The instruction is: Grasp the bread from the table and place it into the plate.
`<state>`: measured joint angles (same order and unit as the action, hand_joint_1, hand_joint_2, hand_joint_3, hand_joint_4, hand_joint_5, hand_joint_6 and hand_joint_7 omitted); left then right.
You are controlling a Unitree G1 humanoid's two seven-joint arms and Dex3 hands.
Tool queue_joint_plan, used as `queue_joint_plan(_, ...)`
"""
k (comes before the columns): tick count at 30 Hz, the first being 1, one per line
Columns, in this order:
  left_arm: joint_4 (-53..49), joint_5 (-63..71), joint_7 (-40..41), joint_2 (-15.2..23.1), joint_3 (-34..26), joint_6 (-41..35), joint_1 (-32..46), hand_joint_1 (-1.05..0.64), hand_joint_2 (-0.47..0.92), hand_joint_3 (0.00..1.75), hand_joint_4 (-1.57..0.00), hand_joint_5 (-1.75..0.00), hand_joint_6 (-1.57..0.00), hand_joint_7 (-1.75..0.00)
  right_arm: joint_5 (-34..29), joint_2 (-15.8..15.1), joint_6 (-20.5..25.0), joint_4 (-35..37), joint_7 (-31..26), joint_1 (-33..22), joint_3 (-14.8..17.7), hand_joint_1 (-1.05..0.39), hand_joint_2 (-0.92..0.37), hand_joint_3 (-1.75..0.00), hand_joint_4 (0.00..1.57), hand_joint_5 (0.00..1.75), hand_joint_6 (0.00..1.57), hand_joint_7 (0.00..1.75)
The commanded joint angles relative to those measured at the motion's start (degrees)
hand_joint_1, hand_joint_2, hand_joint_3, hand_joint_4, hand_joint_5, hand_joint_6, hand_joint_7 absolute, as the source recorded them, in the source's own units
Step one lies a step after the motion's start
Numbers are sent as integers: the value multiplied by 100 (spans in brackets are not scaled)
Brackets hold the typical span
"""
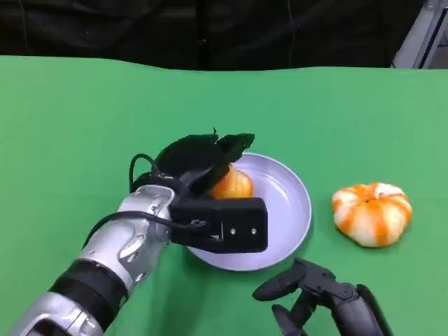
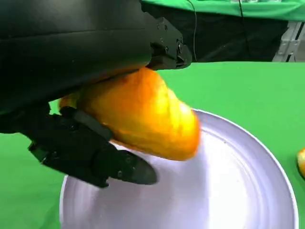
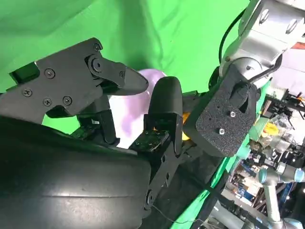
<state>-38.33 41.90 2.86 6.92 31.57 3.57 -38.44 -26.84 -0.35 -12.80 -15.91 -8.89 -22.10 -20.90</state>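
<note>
From my seat the left robot hand (image 1: pixel 199 162) sits over the near-left part of the plate (image 1: pixel 290 210), holding the bread (image 1: pixel 233 185) just above the dish, so that side is blocked. I see bare plate floor to the right of the bread and toward the far rim. The pumpkin-shaped bun (image 1: pixel 372 213) stands on the table (image 1: pixel 84 119) right of the plate, apart from it. The right robot hand (image 1: pixel 315 294) hangs low near the front edge, fingers spread. Green cloth lies bare across the far and left stretches.
</note>
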Motion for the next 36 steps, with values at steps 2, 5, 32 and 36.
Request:
queue_joint_plan(2, -28, 59, 108, 82, 0, 6, 54, -11, 87, 1, -9, -5, -15, 0, -32, -51, -13, -63, -29, -17, 1, -13, -62, -83, 73, 149, 69, 96)
queue_joint_plan(5, 6, 65, 86, 66, -13, -29, 65, -30, 84, 1, -7, -5, -13, 0, -35, -47, -3, -70, -26, -18, 1, -14, -63, -83, 73, 149, 69, 96)
queue_joint_plan(32, 141, -524, 172, -77, -389, 137, 190, -20, 88, 9, -8, -27, -21, -1, -64, -39, 33, -129, -18, -58, -23, -15, -62, -84, 73, 149, 69, 97)
queue_joint_plan(36, 120, -418, 283, -43, -332, 221, 186, -5, 92, 6, 0, -32, -22, -1, -83, -41, 61, -153, -3, -61, -33, -15, -62, -84, 73, 149, 68, 97)
